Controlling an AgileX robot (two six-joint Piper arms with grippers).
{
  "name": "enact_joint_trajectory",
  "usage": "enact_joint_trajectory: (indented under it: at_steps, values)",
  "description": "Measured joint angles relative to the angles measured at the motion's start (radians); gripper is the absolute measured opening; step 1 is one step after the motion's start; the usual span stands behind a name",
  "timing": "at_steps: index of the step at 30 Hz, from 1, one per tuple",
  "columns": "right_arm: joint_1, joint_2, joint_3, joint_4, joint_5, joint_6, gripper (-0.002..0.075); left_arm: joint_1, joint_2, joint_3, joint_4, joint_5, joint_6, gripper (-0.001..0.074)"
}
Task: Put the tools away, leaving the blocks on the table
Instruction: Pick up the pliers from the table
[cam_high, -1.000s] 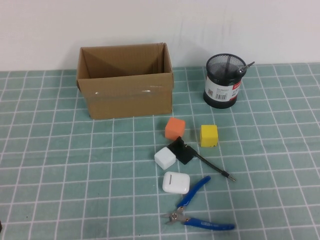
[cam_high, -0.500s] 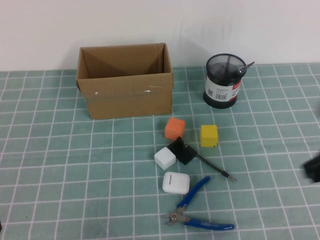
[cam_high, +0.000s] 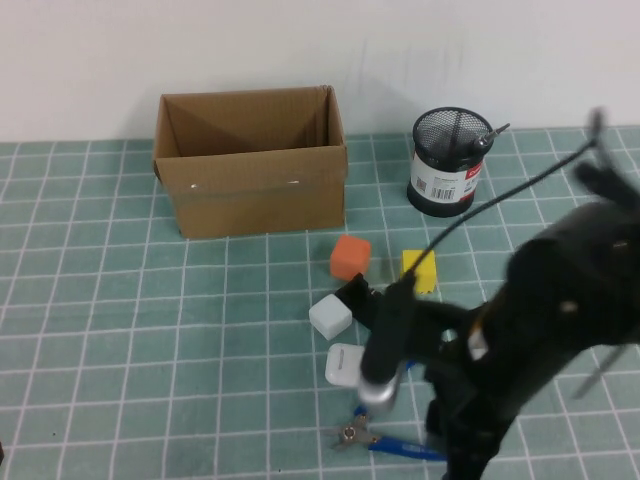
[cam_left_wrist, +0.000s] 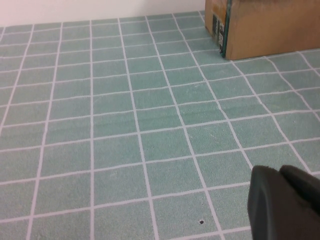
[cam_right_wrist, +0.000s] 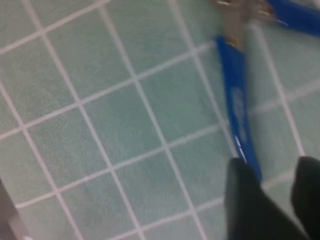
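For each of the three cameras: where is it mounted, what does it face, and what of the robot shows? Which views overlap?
High view: raised on the robot's side, angled down at the table; the right arm sweeps in over the blue pliers.
Left wrist view: on the left arm, low over the mat, facing the cardboard box; the shut left end effector shows at the edge.
Right wrist view: on the right arm, looking down at the pliers; the open right end effector shows.
Shared: the high and right wrist views both show the pliers; the high and left wrist views both show the box.

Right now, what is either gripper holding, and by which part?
Nothing. The right gripper hangs open above the blue pliers; the left gripper is shut on nothing.
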Motion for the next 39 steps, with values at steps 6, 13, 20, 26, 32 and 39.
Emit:
enact_joint_trajectory:
  at_steps: [6,13,20,26,32,39]
  values:
    - [0.007,0.098,-0.046,0.028,-0.01,-0.121,0.0312,0.0,0.0,0.0,0.0,0.0,0.0,-0.0004]
    - [0.009,0.186,-0.108,0.035,-0.008,-0.123,0.0312,0.0,0.0,0.0,0.0,0.0,0.0,-0.0004]
    - [0.027,0.215,-0.112,0.032,-0.013,-0.125,0.0311,0.0,0.0,0.0,0.0,0.0,0.0,-0.0004]
    - [0.027,0.232,-0.112,0.025,-0.036,-0.14,0.0283,0.0,0.0,0.0,0.0,0.0,0.0,-0.0004]
    - [0.027,0.266,-0.112,0.044,-0.021,-0.14,0.0283,0.0,0.0,0.0,0.0,0.0,0.0,-0.0004]
    - [0.027,0.284,-0.112,0.042,-0.038,-0.112,0.0235,0.0,0.0,0.0,0.0,0.0,0.0,-0.0004]
